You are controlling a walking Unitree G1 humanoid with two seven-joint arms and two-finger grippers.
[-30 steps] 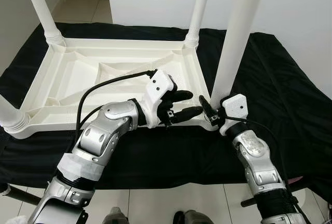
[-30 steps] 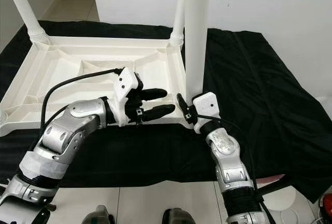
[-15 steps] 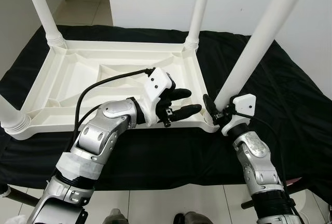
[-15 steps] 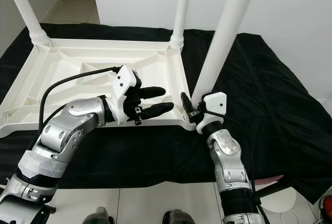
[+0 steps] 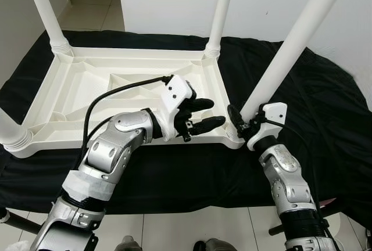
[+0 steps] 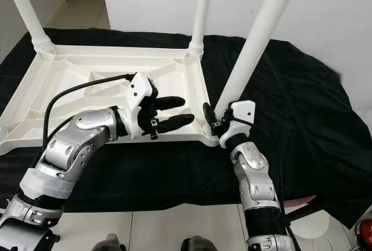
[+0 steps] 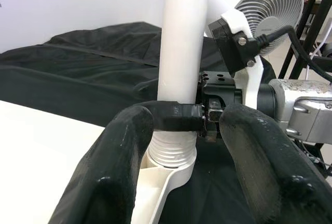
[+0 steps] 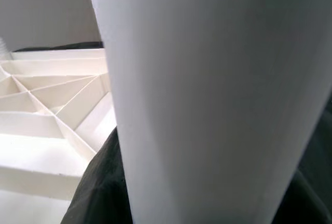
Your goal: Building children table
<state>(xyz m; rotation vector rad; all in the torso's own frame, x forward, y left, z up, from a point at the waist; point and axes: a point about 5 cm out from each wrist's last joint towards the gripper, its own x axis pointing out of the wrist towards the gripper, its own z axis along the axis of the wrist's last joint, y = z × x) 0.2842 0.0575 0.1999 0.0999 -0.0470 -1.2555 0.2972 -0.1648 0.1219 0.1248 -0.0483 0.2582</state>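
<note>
Right end effector (image 5: pixel 239 124) pinching tilted white plastic table leg (image 5: pixel 293 42) near socket of upturned white plastic tabletop (image 5: pixel 93 85). Left end effector (image 5: pixel 204 115) spread, hovering beside.

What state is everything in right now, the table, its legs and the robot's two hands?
Table top: upside down on the black cloth.
Near right leg: tilted, its base at the corner socket.
Far right leg: upright in its socket.
Far left leg: standing in its socket.
Near left leg: in its socket.
Right gripper: shut on the near right leg's base.
Left gripper: open, holding nothing.
</note>
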